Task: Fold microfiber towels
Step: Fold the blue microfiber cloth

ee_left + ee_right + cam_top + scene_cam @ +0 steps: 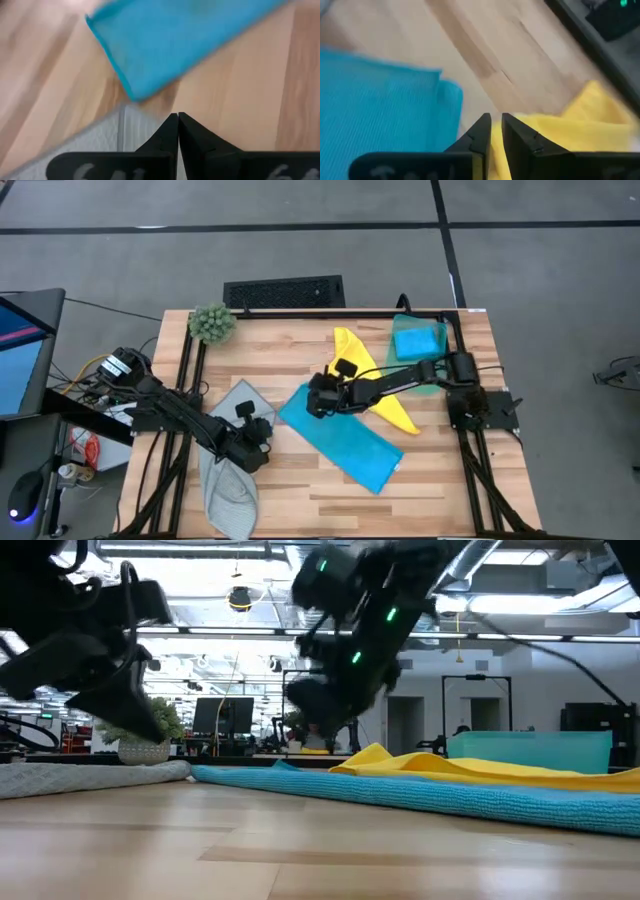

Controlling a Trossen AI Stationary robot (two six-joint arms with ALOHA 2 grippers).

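A bright blue towel lies flat as a long slanting strip at mid-table. A yellow towel lies rumpled behind it, partly under my right arm. A blue towel lies folded in a clear teal bin at the far right corner. A pale grey towel lies at the near left. My left gripper hovers shut and empty above the grey towel's edge, near the blue towel's corner. My right gripper hangs above where the blue and yellow towels meet. Its fingers are a narrow slit apart with nothing between them.
A fuzzy green plant stands at the far left corner. Black frame rails run along the table's far and side edges, and a black grille lies beyond the far edge. Bare wood shows along the near edge.
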